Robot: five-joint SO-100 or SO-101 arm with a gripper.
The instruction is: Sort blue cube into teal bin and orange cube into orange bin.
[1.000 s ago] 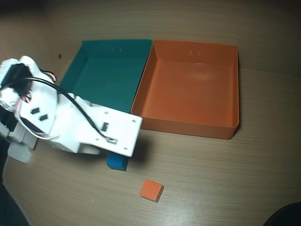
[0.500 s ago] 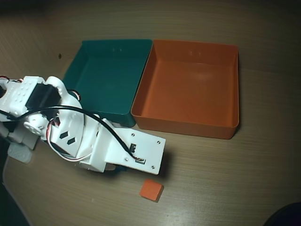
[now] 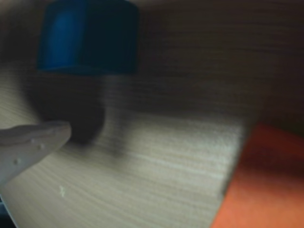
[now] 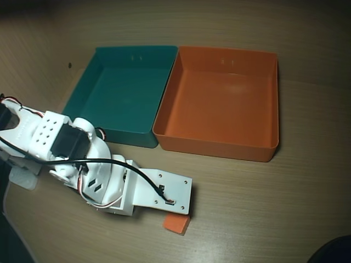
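Observation:
In the wrist view the blue cube (image 3: 89, 37) lies on the wooden table at the top left, and the orange cube (image 3: 268, 185) fills the bottom right corner, blurred. One white fingertip (image 3: 40, 138) enters from the left, below the blue cube and apart from it; the other finger is out of sight. Seen from overhead, the white arm (image 4: 156, 192) lies low over the table and hides the blue cube and the gripper. The orange cube (image 4: 175, 224) peeks out under the arm's front edge. The teal bin (image 4: 82, 87) and the orange bin (image 4: 272, 98) stand side by side behind, with nothing in them.
The arm's base (image 4: 22, 137) sits at the left table edge with black cables looping over it. Bare wood lies to the right of the orange cube and in front of the orange bin. A dark object (image 4: 332, 251) shows at the bottom right corner.
The arm has swung from in front of the teal bin toward the table's near side. It now covers the blue cube and overlaps the orange cube's edge. Neither cube has moved.

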